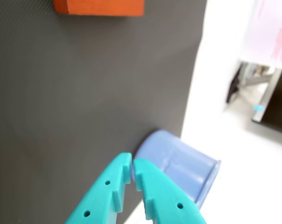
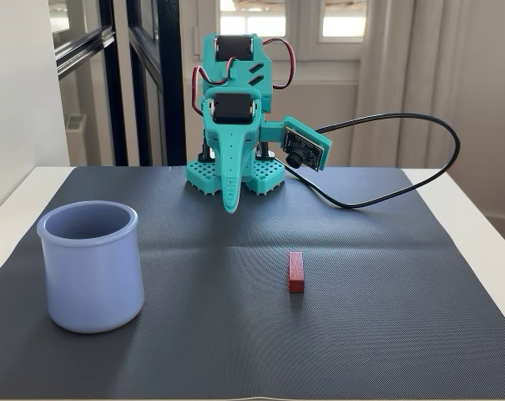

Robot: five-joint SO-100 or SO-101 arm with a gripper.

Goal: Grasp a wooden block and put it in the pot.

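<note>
Gripper (image 2: 229,207) closed and empty, pointing down at the rear of the mat.
Smooth rounded pot (image 2: 92,267) stands front left in the fixed view; the small rectangular wooden block (image 2: 295,271) apparently lies flat on the ribbed dark mat (image 2: 386,317), well apart.

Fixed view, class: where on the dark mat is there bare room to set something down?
Bare mat lies between the pot and wooden block, right of the block, and along the front edge. It is crowded only at the back, around the arm's base and cable.
</note>
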